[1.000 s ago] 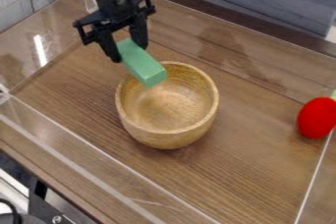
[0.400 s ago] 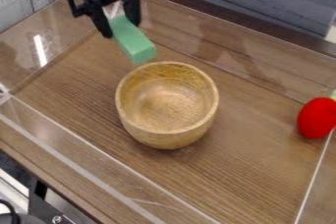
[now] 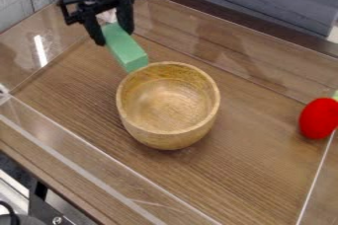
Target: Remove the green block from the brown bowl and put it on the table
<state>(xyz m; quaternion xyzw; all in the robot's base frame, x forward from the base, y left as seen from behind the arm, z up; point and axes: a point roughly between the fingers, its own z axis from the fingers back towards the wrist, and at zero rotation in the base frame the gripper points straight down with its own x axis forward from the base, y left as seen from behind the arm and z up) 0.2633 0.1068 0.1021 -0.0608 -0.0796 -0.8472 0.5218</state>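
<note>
The green block (image 3: 128,49) hangs tilted in the air, up and left of the brown bowl (image 3: 168,105). My black gripper (image 3: 109,27) comes down from the top left and is shut on the block's upper end. The block's lower end hovers just beyond the bowl's far left rim, above the table (image 3: 251,81). The bowl's hollow is empty, showing pale wood grain.
A red rounded object (image 3: 318,118) lies at the right edge, against the clear acrylic wall. Low acrylic walls (image 3: 79,140) border the dark wood tabletop at the front and left. Open tabletop lies behind and to the right of the bowl.
The gripper has carried the green block up and to the left, from over the bowl's rim to outside it. In the last half second it shifted slightly left and lower.
</note>
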